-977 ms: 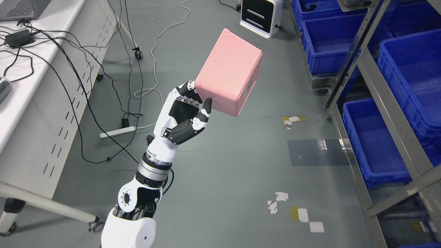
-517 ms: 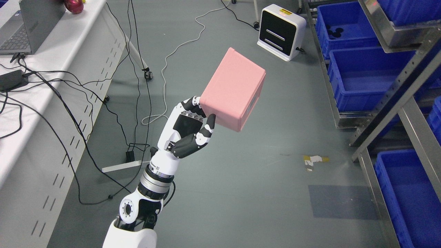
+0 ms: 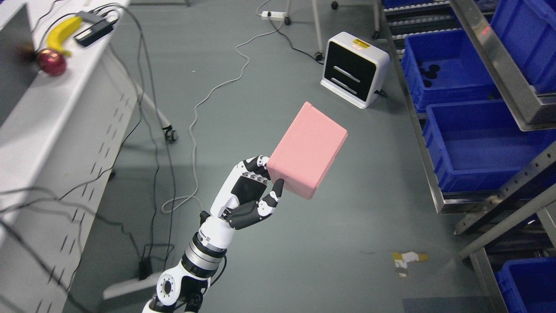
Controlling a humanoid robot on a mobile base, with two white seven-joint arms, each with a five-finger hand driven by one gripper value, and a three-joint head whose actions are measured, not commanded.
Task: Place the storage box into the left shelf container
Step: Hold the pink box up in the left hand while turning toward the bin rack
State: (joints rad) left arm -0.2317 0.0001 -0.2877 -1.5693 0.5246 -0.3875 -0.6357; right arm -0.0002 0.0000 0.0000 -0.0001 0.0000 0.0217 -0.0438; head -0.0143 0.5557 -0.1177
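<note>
My left hand (image 3: 260, 191) comes up from the bottom edge and is shut on a pink storage box (image 3: 308, 150), gripping its lower left corner with thumb and fingers. The box is held tilted in the air above the grey floor, left of the shelf. The metal shelf (image 3: 512, 87) stands along the right edge and holds several blue containers; the nearest open ones are one at mid height (image 3: 486, 148) and one further back (image 3: 443, 71). My right arm does not show.
A white table (image 3: 47, 130) with a banana (image 3: 61, 32), a red apple (image 3: 52, 63) and hanging cables stands at the left. A white and black box device (image 3: 354, 69) sits on the floor behind the pink box. Cables trail over the floor.
The whole picture has shifted as the camera tilted up and turned, so more of the far floor and shelf shows. The left hand still holds the pink box the same way.
</note>
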